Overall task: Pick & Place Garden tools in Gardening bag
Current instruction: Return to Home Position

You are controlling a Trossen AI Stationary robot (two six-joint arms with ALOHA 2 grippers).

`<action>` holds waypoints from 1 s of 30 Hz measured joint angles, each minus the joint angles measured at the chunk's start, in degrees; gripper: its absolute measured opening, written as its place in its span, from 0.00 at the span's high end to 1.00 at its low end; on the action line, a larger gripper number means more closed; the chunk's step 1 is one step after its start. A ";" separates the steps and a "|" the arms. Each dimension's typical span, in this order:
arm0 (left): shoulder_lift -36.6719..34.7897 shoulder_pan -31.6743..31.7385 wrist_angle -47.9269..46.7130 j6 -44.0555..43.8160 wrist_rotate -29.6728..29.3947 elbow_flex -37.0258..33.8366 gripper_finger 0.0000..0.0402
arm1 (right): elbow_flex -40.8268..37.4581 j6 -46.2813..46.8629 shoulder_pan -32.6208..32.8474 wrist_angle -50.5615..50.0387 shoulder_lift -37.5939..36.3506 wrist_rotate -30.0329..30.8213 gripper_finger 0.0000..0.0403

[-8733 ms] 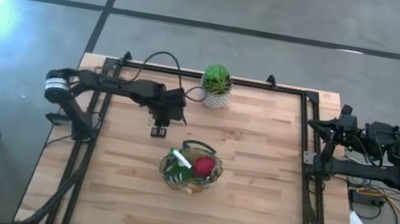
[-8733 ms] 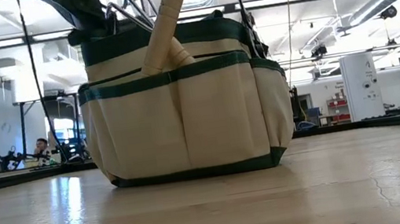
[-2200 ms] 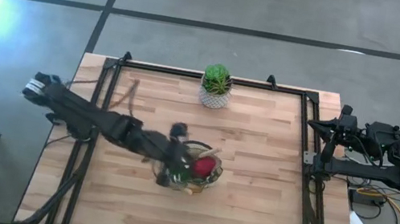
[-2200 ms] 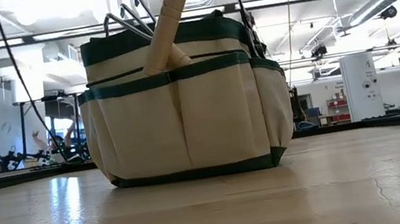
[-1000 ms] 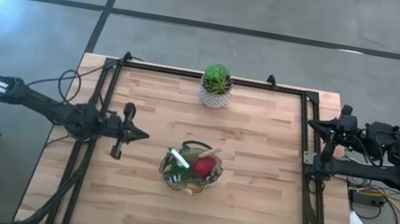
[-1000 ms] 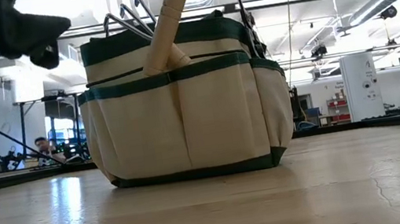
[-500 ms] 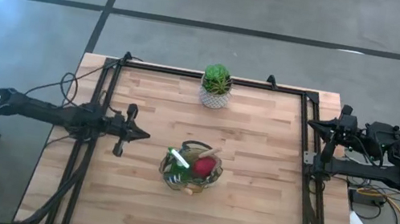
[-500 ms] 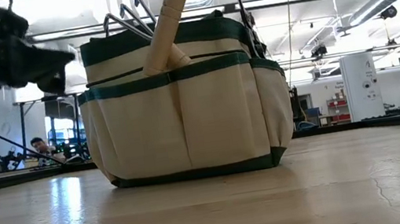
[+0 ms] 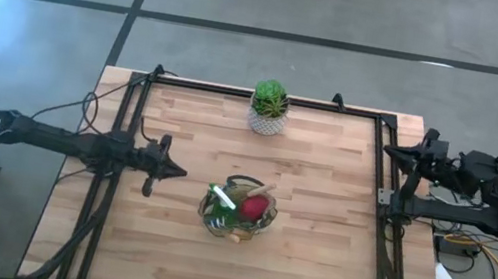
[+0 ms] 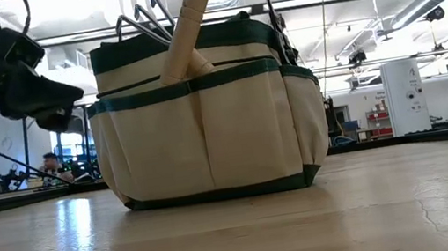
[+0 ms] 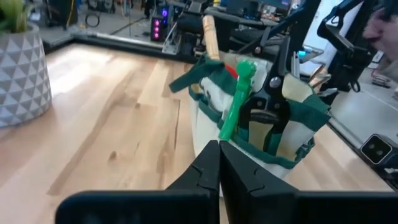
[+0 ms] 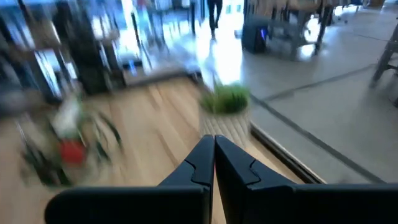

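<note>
The beige gardening bag [image 9: 237, 209] with green trim stands upright on its base at the table's middle. Garden tools stick up out of it: a wooden handle [image 10: 187, 28], metal rake tines [image 10: 140, 20], a green-handled hand tool [image 11: 237, 99], dark pruning shears [image 11: 273, 107] and a red item [image 9: 256, 205]. My left gripper [image 9: 180, 172] is shut and holds nothing. It hovers level to the left of the bag, pointing at it [image 11: 219, 144]. My right gripper [image 9: 393, 153] is moving, shut, at the table's right edge, high up [image 12: 214, 138].
A green plant in a white patterned pot [image 9: 269, 108] stands at the middle of the far edge. Black frame rails [image 9: 131, 120] run along the table's left, right and far sides. Bare wood [image 9: 308, 271] lies near and to the right of the bag.
My left gripper has risen higher beside the table's left side and rolled a little, still shut and pointing at the bag. The bag and its tools have kept still.
</note>
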 joint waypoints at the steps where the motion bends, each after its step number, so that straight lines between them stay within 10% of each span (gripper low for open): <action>1: 0.00 0.00 -0.55 -0.55 -0.02 -0.02 0.98 | -0.51 1.51 0.00 3.30 0.00 -0.16 0.98; 9: 0.00 -0.02 -1.60 -1.12 -0.07 -0.02 0.96 | -10.71 -4.18 0.04 38.31 3.86 -28.86 0.98; 30: 0.00 -0.06 -1.59 -1.11 -0.17 -0.13 0.96 | -42.55 1.04 0.00 61.31 8.07 -32.23 0.98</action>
